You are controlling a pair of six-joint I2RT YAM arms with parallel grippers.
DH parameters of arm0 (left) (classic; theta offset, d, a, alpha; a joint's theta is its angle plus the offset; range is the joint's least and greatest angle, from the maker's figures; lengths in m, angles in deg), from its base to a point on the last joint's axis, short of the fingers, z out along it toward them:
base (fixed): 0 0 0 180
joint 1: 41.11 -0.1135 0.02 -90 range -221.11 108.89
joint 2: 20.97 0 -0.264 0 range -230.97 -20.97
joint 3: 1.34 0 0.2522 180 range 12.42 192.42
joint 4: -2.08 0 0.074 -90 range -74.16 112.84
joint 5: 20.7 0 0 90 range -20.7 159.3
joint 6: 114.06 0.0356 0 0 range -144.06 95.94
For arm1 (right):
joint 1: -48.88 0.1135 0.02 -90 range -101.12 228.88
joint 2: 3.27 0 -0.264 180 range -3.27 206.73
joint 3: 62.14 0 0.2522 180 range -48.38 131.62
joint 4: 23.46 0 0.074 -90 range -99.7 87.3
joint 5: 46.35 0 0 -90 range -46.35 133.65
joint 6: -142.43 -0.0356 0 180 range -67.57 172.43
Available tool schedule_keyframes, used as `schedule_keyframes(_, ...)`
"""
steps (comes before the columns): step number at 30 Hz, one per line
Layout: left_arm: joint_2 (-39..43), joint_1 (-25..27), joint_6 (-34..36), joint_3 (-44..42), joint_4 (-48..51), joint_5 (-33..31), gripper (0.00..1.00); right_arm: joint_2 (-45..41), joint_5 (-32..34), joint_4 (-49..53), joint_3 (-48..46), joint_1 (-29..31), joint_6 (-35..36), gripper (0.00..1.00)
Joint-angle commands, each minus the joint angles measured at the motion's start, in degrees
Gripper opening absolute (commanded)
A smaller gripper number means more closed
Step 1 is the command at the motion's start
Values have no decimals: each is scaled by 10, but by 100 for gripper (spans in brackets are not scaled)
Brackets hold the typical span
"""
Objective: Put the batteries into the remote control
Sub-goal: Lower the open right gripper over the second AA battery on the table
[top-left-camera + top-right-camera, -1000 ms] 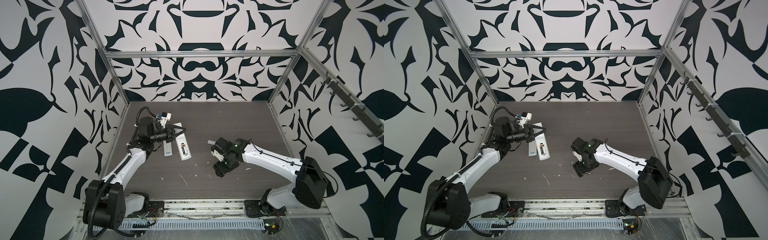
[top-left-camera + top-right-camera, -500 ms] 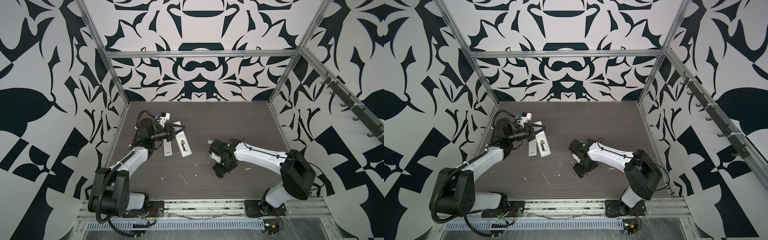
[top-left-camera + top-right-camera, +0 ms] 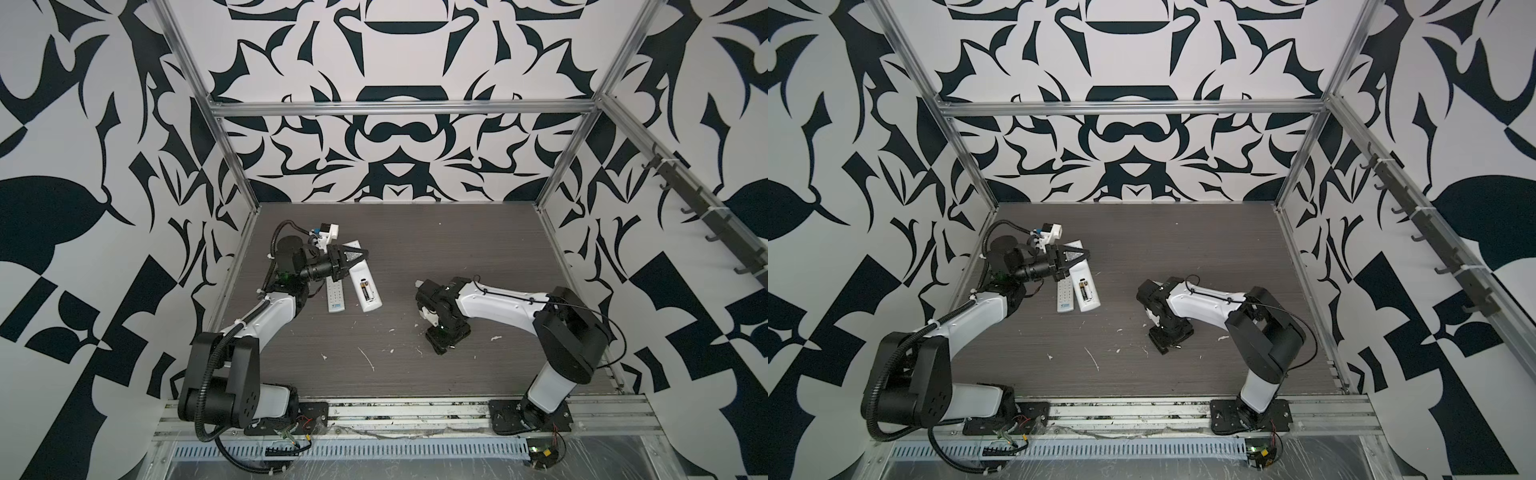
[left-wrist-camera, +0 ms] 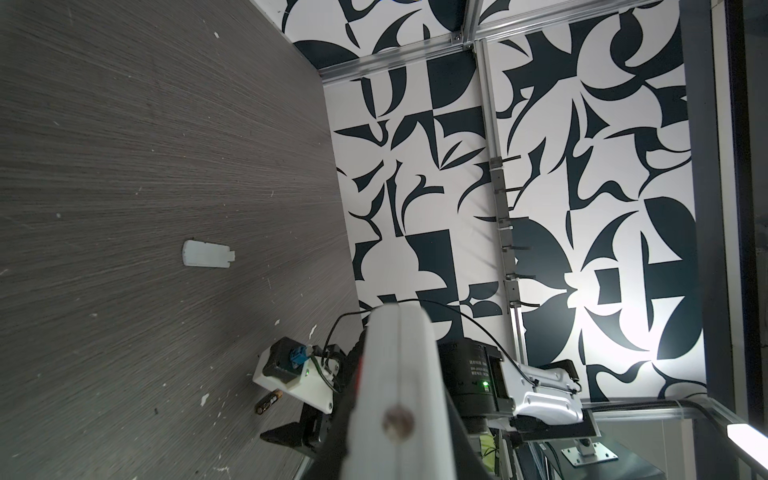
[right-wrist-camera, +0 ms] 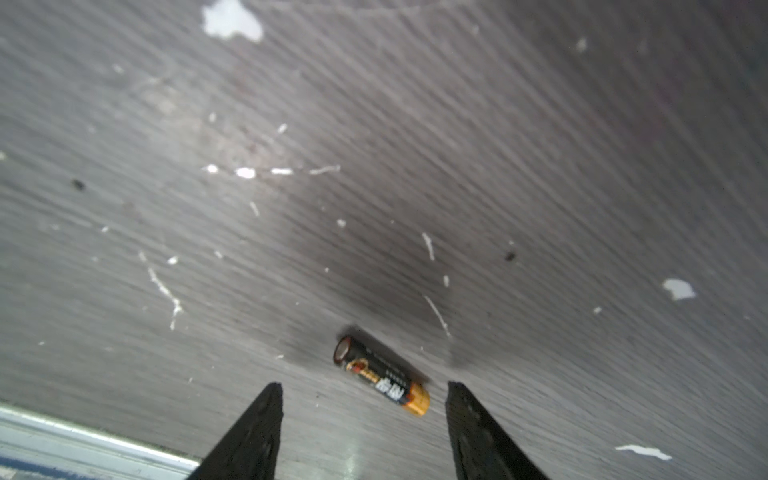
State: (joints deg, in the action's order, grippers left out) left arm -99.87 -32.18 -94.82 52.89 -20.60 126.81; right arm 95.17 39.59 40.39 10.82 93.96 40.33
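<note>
A white remote control (image 3: 370, 301) is held up over the left of the table, back up, with one battery (image 3: 365, 290) in its open bay. It shows in both top views (image 3: 1090, 305). My left gripper (image 3: 365, 252) is turned on its side and shut on the remote's far end (image 4: 397, 353). A second, loose battery (image 5: 380, 376) lies on the table right of centre, also seen in the left wrist view (image 4: 268, 402). My right gripper (image 5: 365, 385) points down at it and stands open, one finger on each side, not touching it. In the top views that gripper (image 3: 446, 343) mostly covers this battery.
A grey remote with buttons (image 3: 336, 296) lies on the table, lower than the white one. A small white notched cover (image 4: 208, 259) rests on the table farther back. White scraps (image 3: 368, 359) litter the front half. Patterned walls close three sides; a metal rail (image 3: 374, 409) runs along the front.
The right arm's elbow has swung left and back while its gripper stays over the same spot, jaws a little narrower. The left gripper keeps its hold on the remote.
</note>
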Motion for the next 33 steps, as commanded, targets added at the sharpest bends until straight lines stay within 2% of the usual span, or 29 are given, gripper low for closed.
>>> schedule_keyframes(1,-5,-5,-9,15,-24,13,0,4,0,7,20,-8,7,59)
schedule_keyframes(13,-5,-9,-12,17,-23,6,0,43,-42,-4,18,-28,1,30)
schedule_keyframes(17,-4,-11,-11,19,-17,5,0,60,-57,-13,32,-28,-10,15)
schedule_keyframes(21,2,-12,1,22,3,3,0,63,-49,-24,63,-28,-55,2)
schedule_keyframes(25,14,-12,26,29,45,1,0,66,-33,-41,89,-28,-91,0)
schedule_keyframes(33,34,-12,55,28,94,-10,0,69,12,-39,93,-27,-91,0)
